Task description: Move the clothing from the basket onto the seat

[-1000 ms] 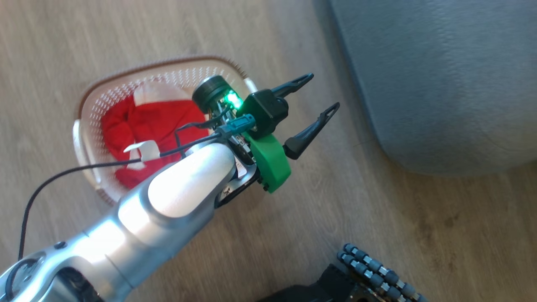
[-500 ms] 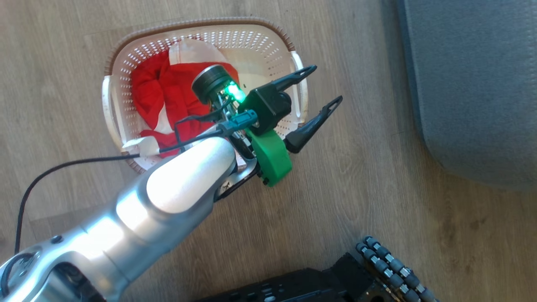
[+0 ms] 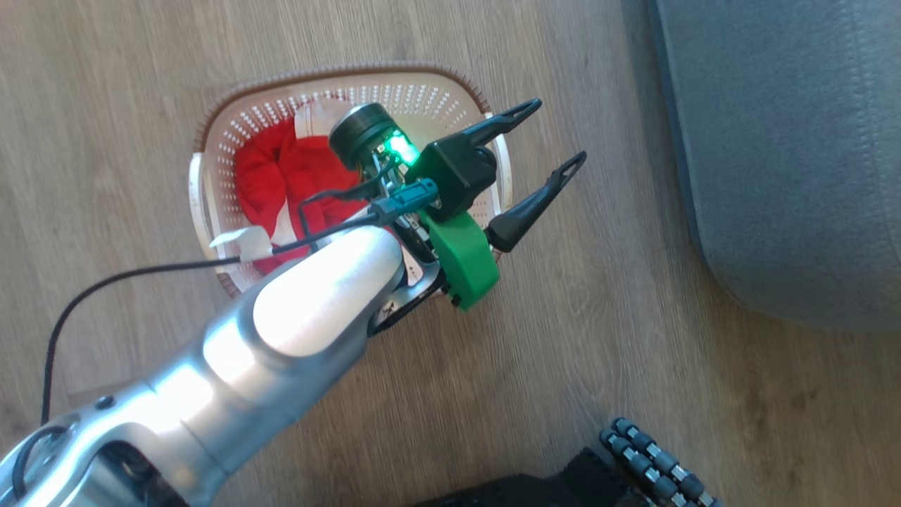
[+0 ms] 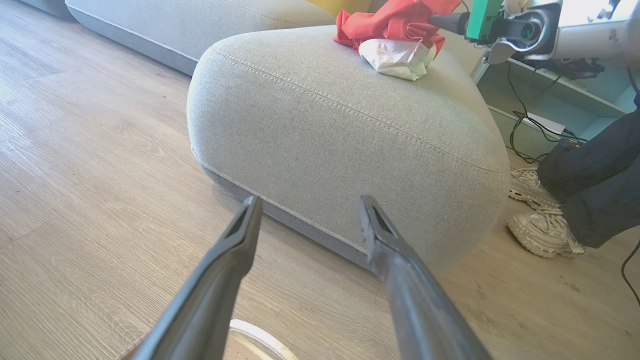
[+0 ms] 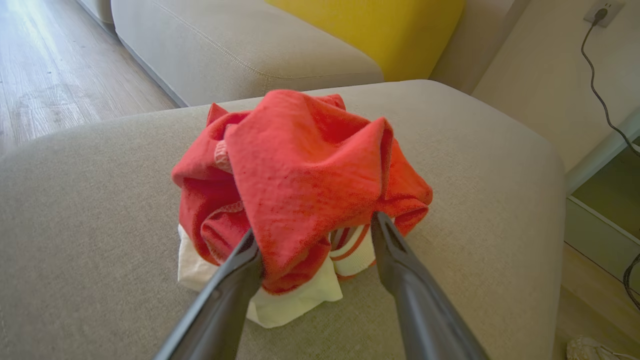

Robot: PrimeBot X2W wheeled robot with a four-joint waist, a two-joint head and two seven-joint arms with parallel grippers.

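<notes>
Head view, left to right: red clothing (image 3: 274, 176) is left in the basket (image 3: 211, 162), which stands apart from the seat (image 3: 795, 141), to its left. The left gripper (image 3: 557, 131) is held wide open and empty over the basket's seat-side rim. In the right wrist view, the right gripper (image 5: 315, 230), clamped a few seconds ago, is now spread, and a red-and-white garment (image 5: 300, 170) lies bunched on top of the seat between its fingers. One load is judged delivered; more is to be fetched.

Sunlit wood-plank floor (image 3: 598, 352), yellow cushion (image 5: 370, 35), pale wall (image 5: 540, 75)
</notes>
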